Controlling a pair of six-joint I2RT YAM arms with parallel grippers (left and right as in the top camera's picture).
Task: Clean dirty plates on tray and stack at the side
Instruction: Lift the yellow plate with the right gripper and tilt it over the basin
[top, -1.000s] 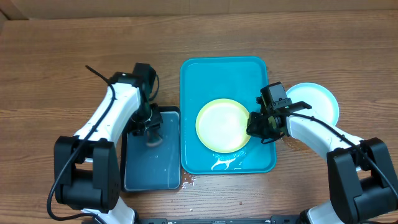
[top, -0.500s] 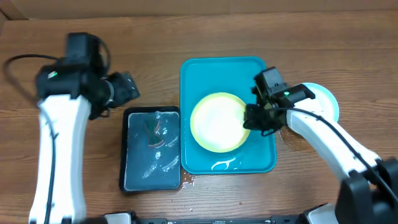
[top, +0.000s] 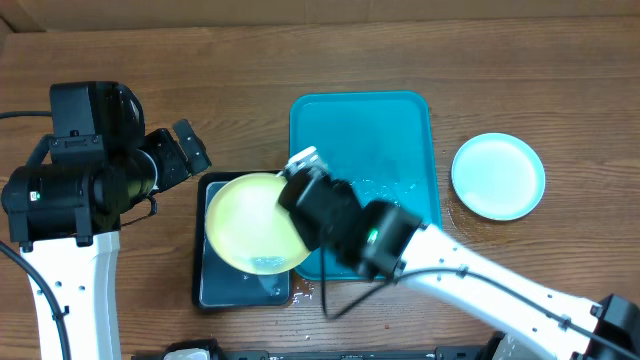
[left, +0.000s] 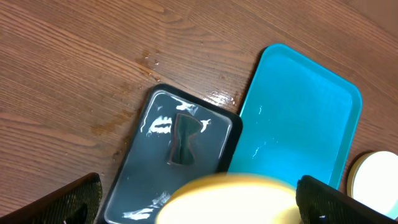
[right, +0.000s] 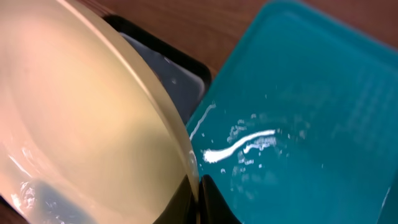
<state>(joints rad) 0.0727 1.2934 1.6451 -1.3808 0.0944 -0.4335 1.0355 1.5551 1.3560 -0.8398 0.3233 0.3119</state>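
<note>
Nearest the robot's edge sits the black tray (top: 225, 288), a shallow rectangle with a film of water in it and a small dark object (left: 182, 138) lying in the middle; what that object is, I can't make out. Right above that tray, here's the yellow-green plate (top: 245, 232), tilted on a slant, wet and glistening on its inner face. The right tool (right: 198, 202) is clamped tight on the plate's rim, and the right arm is stretched across the turquoise tray to get there. Whether the plate's low edge touches the black tray, I can't tell.

Next over, just beside the black tray, the turquoise tray (top: 350, 130) lies flat on the surface (top: 500, 60). It holds streaks and beads of water, with one bright white squiggle near its near end. A few drops sit on the wood by the gap between the two trays.

Out to the right, just beside the turquoise tray, the pale blue plate (top: 498, 176) rests flat on the wood.

Farther back on the left, the left tool (top: 190, 152) hangs above the wood with its fingers (left: 74, 199) spread wide, holding nothing.
</note>
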